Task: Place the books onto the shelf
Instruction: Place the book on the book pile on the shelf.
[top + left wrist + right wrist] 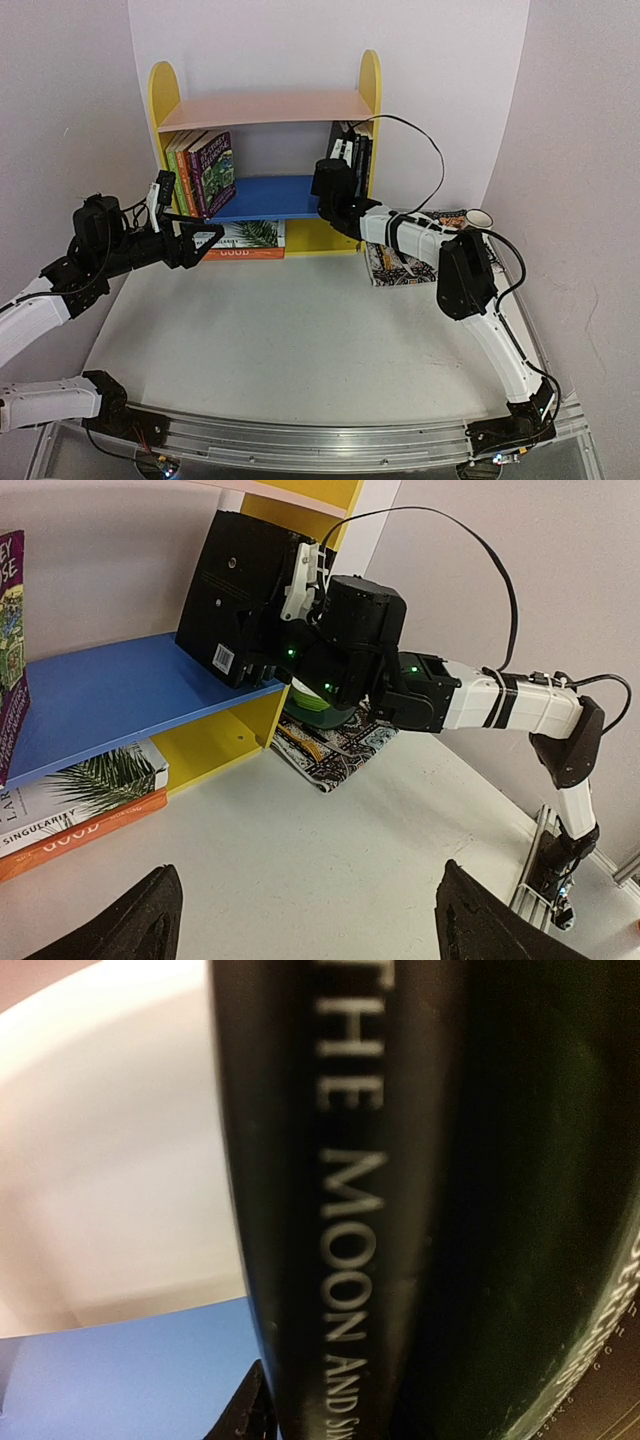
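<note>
The left claw hangs wide open, nothing between its fingers, low over the white table. Just ahead of its tips, on the bottom level of the shelf, a palm-leaf book lies flat on top of an orange book. Higher and ahead of this claw, at the left end of the blue board, a row of upright books with green and orange spines stands against the yellow side panel. A purple floral paperback closes that row on its right side.

Further right, the right claw reaches in at the board's right end. Its tips are at the near edge of a block of black books standing against the right yellow panel. Its wrist view is filled by one dark spine lettered "THE MOON AND SIX…", with one finger at the spine's left edge, over the blue board. Whether the jaws press on this book or stand just off it cannot be told. Below and behind this claw, under its forearm, a patterned black-and-white mat lies on the table beside the shelf's base.
</note>
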